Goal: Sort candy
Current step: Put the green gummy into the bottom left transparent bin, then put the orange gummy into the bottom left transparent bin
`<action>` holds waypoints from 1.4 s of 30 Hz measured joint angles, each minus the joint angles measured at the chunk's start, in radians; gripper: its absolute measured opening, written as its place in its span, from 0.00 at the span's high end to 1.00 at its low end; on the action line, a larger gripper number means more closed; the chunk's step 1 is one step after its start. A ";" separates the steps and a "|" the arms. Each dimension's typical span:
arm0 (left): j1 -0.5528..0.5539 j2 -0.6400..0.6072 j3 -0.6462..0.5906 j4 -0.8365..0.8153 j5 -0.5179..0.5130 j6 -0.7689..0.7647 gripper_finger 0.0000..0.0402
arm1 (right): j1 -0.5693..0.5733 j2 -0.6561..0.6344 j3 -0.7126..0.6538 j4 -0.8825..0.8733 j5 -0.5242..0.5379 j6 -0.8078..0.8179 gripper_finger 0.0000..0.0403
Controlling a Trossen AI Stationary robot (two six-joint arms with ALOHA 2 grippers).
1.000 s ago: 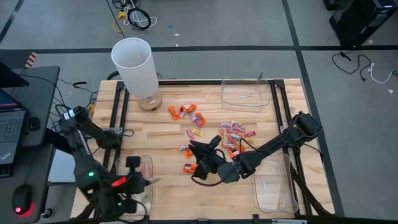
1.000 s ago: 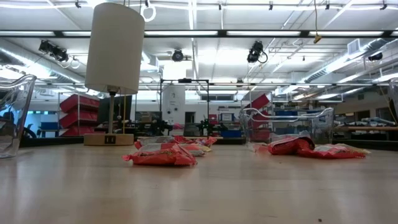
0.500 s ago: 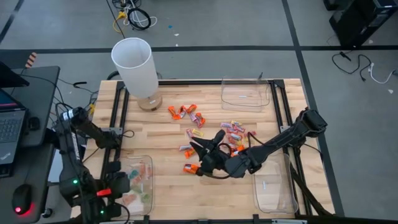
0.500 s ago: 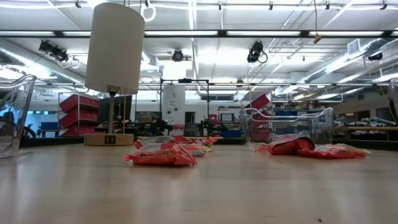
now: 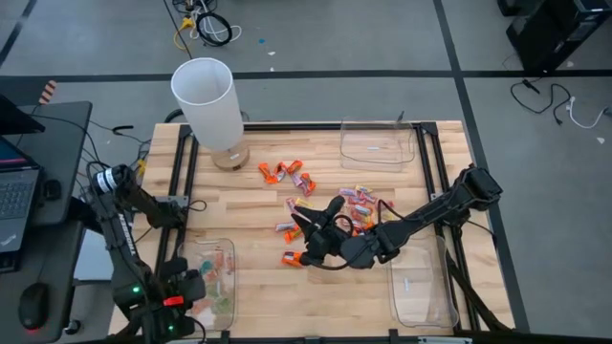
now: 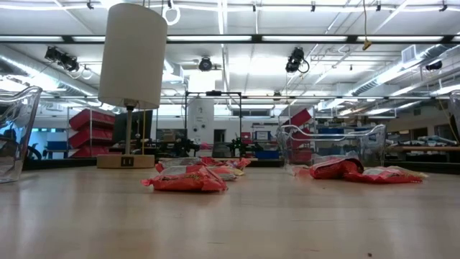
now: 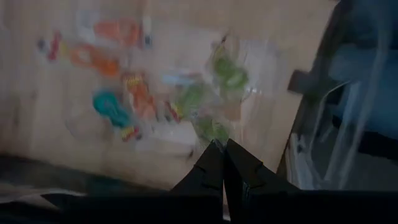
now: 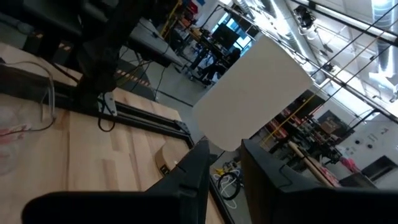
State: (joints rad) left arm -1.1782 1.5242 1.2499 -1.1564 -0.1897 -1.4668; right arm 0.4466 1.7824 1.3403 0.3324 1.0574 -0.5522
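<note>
Right end effector [image 5: 308, 227] hung tilted over the candy [image 5: 356, 203] strewn mid-worktop [image 5: 258, 205], fingers partly spread, nothing visibly pinched. Left end effector [image 7: 224, 163], pressed together, sat over the near-left tray [image 5: 228, 250]. Best: level out, single one sweet, descend squarely.

My table [image 5: 251, 212] is pale butcher-block wood on a black frame, standing on grey floor [image 5: 363, 38] crossed by dark lines. A white lamp [image 5: 209, 105] sits at its far left corner. Beyond me, fluorescent ceiling strips [image 6: 237, 38] light a workshop with red bins [image 6: 90, 129]. Cables [image 5: 201, 24] lie on the floor.
</note>
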 joint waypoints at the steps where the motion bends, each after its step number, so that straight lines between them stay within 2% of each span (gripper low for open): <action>1: 0.000 0.000 -0.018 0.013 0.022 -0.011 1.00 | -0.003 0.000 0.000 -0.001 -0.011 0.006 0.81; 7: 0.000 0.000 -0.110 0.097 0.109 -0.081 1.00 | -0.017 0.000 0.000 -0.027 -0.039 0.040 0.81; 12: 0.001 0.000 -0.159 0.152 0.121 -0.090 1.00 | -0.026 0.000 0.000 -0.055 -0.041 0.072 0.81; 18: 0.010 0.001 -0.169 0.146 0.120 -0.091 0.99 | -0.030 0.000 0.000 -0.067 -0.041 0.082 0.81; 34: 0.020 0.001 -0.169 0.132 0.142 -0.126 0.77 | -0.043 0.001 0.000 -0.093 -0.041 0.090 0.81; 42: 0.020 0.001 -0.154 0.130 0.142 -0.035 0.74 | -0.042 0.002 0.000 -0.117 -0.040 0.102 0.81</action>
State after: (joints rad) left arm -1.1584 1.5249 1.0956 -1.0267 -0.0475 -1.5017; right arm 0.4042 1.7840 1.3403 0.2156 1.0176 -0.4504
